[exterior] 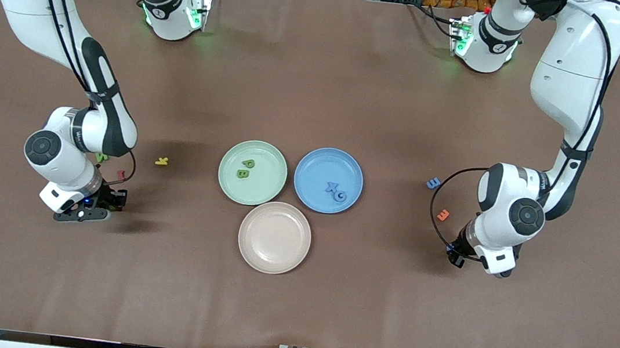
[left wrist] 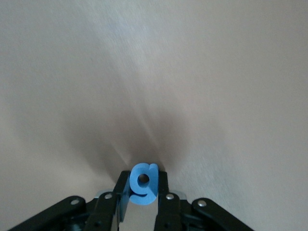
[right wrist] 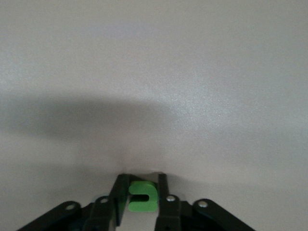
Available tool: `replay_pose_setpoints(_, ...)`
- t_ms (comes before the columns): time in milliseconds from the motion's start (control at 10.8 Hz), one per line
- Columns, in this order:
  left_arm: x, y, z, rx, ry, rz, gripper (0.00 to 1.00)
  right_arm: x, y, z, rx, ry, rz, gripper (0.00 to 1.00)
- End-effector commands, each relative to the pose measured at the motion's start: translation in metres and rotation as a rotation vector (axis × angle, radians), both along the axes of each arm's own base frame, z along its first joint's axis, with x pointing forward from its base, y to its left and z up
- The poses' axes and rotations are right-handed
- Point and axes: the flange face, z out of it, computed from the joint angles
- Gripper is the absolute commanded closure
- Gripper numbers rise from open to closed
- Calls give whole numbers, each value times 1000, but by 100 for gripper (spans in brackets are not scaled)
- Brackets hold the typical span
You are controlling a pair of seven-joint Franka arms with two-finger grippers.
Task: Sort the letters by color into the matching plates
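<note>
The left gripper (left wrist: pixel 143 199) pinches a blue letter (left wrist: pixel 143 184), the right gripper (right wrist: pixel 142 199) a green letter (right wrist: pixel 143 196); both probably light, squashy foam, best gripped across flat faces.

A high front camera faces me across the table (exterior: pixel 294 312); my wrist cameras look down close, sharing only tabletop.

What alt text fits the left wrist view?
The left tool is shut on a blue letter, gripped upright between its black fingers just above the bare brown table. Nothing else shows.
</note>
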Motion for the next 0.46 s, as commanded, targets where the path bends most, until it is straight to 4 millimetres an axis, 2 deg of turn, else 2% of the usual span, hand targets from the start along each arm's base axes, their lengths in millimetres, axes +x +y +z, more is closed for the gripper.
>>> replay_pose_setpoints(0,-4,-42,10,-7,-22,18,100,-3,-3,-4,6,-3,-11,76)
replay_pose_setpoints(184,-7,-63,30,-12,-32,14,100,-5,-3,-5,6,4,-10,80)
replay_pose_setpoints(369,-20,-99,43,-13,-10,10,100,-5,-3,-4,6,7,-11,80)
